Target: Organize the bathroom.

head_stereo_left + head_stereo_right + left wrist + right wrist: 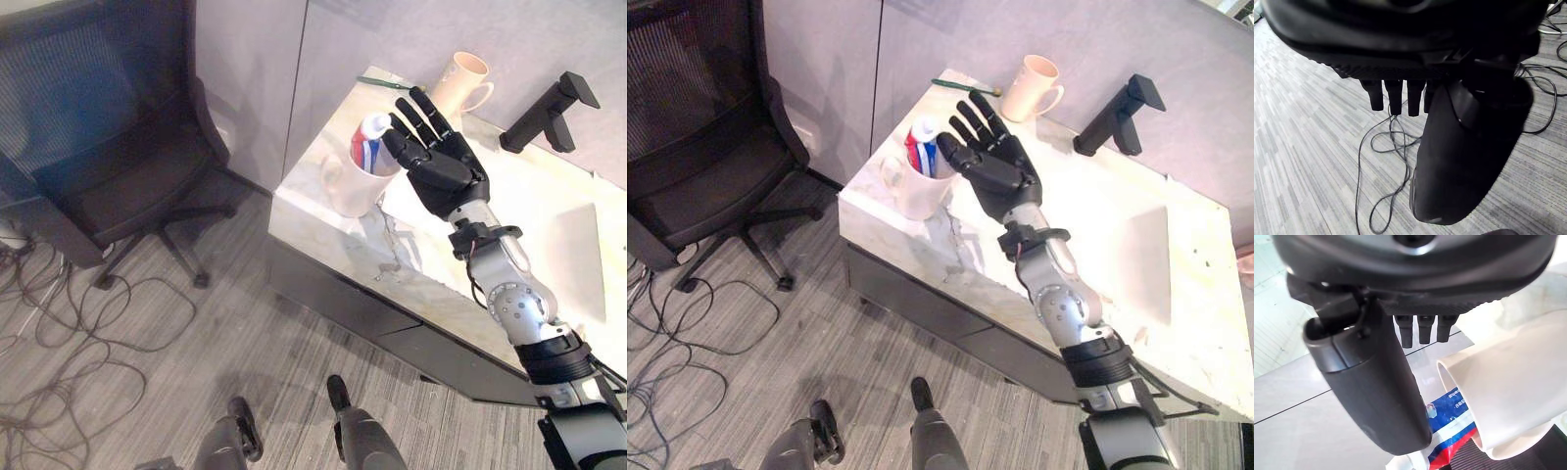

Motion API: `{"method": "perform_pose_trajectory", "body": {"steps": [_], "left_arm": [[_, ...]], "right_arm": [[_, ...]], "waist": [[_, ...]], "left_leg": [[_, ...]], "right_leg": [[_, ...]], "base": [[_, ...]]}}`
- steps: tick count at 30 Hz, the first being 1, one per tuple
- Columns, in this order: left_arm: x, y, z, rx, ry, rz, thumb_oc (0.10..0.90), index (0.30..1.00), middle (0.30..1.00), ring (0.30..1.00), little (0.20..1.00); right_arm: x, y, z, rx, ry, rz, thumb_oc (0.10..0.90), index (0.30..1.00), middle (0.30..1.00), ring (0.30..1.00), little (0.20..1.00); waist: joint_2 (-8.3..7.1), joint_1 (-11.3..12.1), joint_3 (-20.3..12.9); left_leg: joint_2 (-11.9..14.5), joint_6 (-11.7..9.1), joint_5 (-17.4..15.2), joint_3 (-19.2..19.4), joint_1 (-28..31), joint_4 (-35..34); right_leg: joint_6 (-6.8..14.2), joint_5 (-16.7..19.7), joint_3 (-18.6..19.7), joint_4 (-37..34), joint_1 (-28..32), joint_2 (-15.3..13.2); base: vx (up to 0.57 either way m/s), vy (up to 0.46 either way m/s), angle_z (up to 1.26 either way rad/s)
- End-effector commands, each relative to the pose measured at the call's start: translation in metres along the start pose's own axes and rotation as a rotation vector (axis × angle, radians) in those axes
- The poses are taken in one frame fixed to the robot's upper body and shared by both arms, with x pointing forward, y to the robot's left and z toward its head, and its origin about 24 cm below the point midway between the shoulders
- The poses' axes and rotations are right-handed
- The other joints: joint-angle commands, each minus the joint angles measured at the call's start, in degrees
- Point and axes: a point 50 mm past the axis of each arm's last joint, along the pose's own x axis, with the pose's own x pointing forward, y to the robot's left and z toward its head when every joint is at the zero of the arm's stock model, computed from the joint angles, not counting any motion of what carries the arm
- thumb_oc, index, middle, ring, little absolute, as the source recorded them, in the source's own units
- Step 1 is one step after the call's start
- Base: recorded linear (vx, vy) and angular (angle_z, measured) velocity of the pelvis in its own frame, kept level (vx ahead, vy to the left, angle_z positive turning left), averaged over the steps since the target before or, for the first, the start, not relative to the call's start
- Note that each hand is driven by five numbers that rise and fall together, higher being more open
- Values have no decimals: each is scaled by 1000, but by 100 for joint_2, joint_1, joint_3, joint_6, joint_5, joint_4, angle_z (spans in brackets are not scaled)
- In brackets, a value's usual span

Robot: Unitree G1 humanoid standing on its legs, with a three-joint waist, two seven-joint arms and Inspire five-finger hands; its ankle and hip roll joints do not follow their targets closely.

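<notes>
The right hand [438, 157], fingers straight and spread, holds nothing just beside the toothpaste tube [372, 143], which stands upright in the white mug [353, 184] at the counter [421, 264] corner, on the hand's thumb side, within easy reach

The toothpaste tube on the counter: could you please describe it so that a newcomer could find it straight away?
Start at the pale marble counter with the black faucet at its back. At the counter's left corner stands a white mug, beside the open right hand. The toothpaste tube stands up in that mug, red, white and blue; the cream mug by the wall holds no tube.
</notes>
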Motion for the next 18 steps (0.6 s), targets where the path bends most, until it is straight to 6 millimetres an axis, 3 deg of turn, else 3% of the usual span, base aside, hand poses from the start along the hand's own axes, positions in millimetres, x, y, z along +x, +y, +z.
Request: {"method": "perform_pose_trajectory", "body": {"steps": [1, 13, 18], "left_arm": [[11, 13, -32, 70, 97, 94, 800, 900, 900, 900, 900], [15, 16, -47, 34, 129, 108, 800, 900, 900, 900, 900], [21, 23, -30, -63, -162, 81, 800, 900, 900, 900, 900]], "right_arm": [[4, 24, 67, -51, -365, 115, 800, 900, 900, 900, 900], [-10, 5, 85, -63, -434, 13, 800, 900, 900, 900, 900], [-24, -10, 108, -132, -528, -97, 800, 900, 900, 900, 900]], "waist": [[19, 25, -319], [54, -116, -613], [104, -219, -910]], "left_leg": [[99, -285, -59, -457, 240, -39], [36, -308, 13, -240, 671, -433], [-41, -331, 124, -55, 1094, -844]], "right_leg": [[48, 299, -441, 71, -29, -83], [100, 342, -422, -238, 286, -99], [122, 390, -403, -493, 548, -75]], "base": [[21, -12, -5], [37, -20, -8], [95, -21, -17]]}}
